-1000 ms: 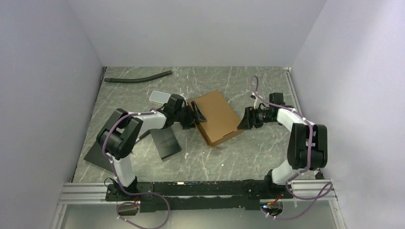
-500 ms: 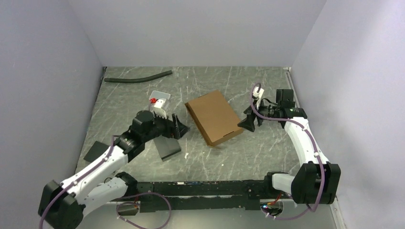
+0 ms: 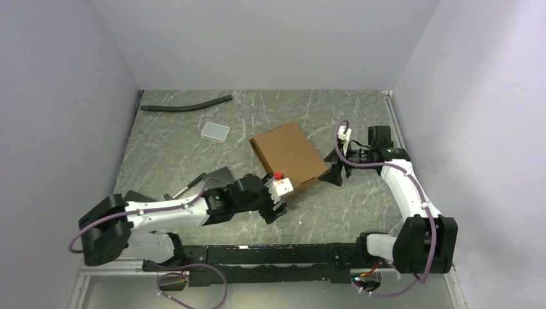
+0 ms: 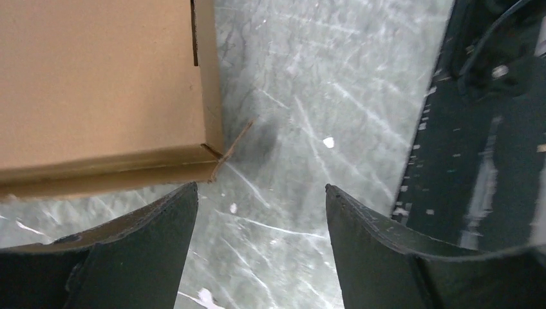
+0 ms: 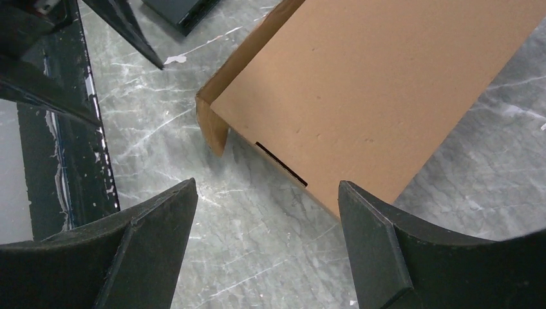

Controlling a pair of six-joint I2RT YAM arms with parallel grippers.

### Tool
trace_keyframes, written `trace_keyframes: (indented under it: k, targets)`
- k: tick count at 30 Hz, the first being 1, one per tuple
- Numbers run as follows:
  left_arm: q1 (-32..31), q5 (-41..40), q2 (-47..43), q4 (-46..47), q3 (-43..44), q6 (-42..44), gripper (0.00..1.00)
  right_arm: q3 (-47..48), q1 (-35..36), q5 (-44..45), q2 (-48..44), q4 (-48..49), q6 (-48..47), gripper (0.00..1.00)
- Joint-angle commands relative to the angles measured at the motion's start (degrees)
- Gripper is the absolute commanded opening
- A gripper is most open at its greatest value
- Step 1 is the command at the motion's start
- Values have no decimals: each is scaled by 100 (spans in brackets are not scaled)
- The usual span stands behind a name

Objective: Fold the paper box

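Grey marbled table (image 3: 174, 148) carries the paper box (image 3: 288, 158) at its middle, lid down. We find the left tool (image 4: 261, 188) open off its near corner, the right tool (image 5: 267, 183) open beside its right edge.

- Paper box (image 3: 288, 156): plain brown cardboard, unprinted, with one thin dark slot line on a side wall.
- Table (image 3: 167, 141): dark grey-green marbled pattern with white veins and scratches.
- Left gripper (image 4: 261, 187) and right gripper (image 5: 267, 187): matte black.
- Left arm (image 3: 167, 212) and right arm (image 3: 402, 187): white links, black joints, purple cables.
- Hose (image 3: 187, 104): black.
- Small tray (image 3: 215, 132): pale grey-white.
- Flat slab (image 3: 219, 176): black.
- Walls (image 3: 257, 45): plain pale lavender-grey.
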Motion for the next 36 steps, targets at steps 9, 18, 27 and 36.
trace_keyframes:
  k: [9, 18, 27, 36]
  targets:
    - [-149, -602, 1418, 588, 761, 2267, 71, 118, -5, -202, 238, -127, -262, 84]
    - [-149, -552, 1988, 140, 1141, 2276, 51, 175, -4, -240, 311, -231, -298, 84]
    - [-149, -609, 1779, 157, 863, 2234, 52, 183, -2, -257, 332, -236, -280, 84]
    - [-153, -553, 1566, 234, 703, 2255, 52, 209, -2, -265, 414, -302, -311, 84]
